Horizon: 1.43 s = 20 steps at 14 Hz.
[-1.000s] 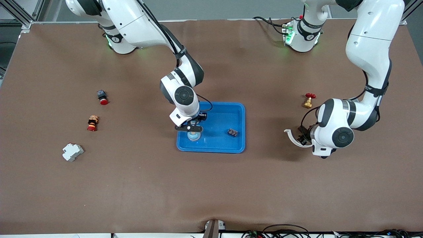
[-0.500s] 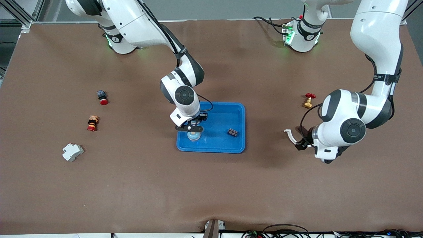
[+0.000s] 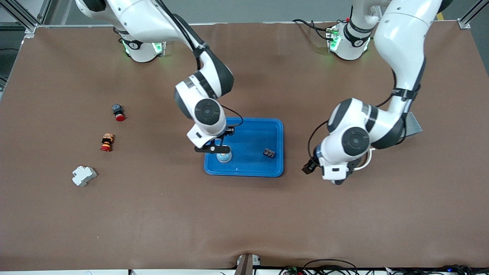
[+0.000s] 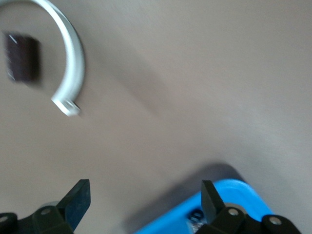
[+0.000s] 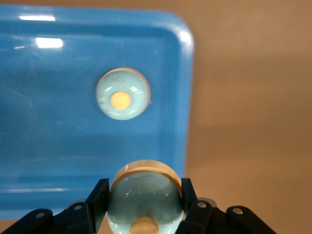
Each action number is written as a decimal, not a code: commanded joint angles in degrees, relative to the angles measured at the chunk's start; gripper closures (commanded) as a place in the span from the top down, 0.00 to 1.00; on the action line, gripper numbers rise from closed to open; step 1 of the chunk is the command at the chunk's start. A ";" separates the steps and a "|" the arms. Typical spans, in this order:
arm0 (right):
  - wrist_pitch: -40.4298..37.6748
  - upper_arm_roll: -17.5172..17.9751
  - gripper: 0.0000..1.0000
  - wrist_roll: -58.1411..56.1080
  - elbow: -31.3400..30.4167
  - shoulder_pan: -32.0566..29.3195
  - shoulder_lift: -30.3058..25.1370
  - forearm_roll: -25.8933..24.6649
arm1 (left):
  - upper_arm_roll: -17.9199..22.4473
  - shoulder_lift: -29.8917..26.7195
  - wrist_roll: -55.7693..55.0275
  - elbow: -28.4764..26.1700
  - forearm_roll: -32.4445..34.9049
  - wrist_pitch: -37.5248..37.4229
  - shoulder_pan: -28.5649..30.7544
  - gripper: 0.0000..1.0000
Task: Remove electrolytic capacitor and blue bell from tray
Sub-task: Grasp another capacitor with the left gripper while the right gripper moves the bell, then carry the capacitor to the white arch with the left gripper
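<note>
Between the right gripper's [image 5: 145,207] clenched fingers [image 5: 97,197], the blue bell [image 5: 145,197] looks smooth, rigid, slippery; grip its rim. Left gripper [image 4: 144,200] spread, empty.

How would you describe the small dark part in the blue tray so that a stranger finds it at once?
Find the bright-blue tray mid-table. Inside it, toward the left arm's end, lies the small dark part. It is blocky and nearly black, unlike the round pale-blue bell that the right gripper holds over the tray's other end.
</note>
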 commanded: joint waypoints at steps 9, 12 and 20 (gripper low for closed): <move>-9.60 0.12 0.16 -32.33 -3.87 -18.34 -10.72 -0.37 | 0.96 8.95 -17.44 3.93 -0.11 11.40 -11.51 0.86; -8.55 0.12 0.17 -40.33 -5.28 -22.21 -11.25 -3.53 | 2.36 10.44 -18.41 3.84 0.59 11.40 -13.79 0.80; 7.16 0.12 0.16 -63.89 -12.83 -34.42 -10.29 -5.03 | 4.74 12.64 -19.20 3.93 0.68 11.49 -16.17 0.18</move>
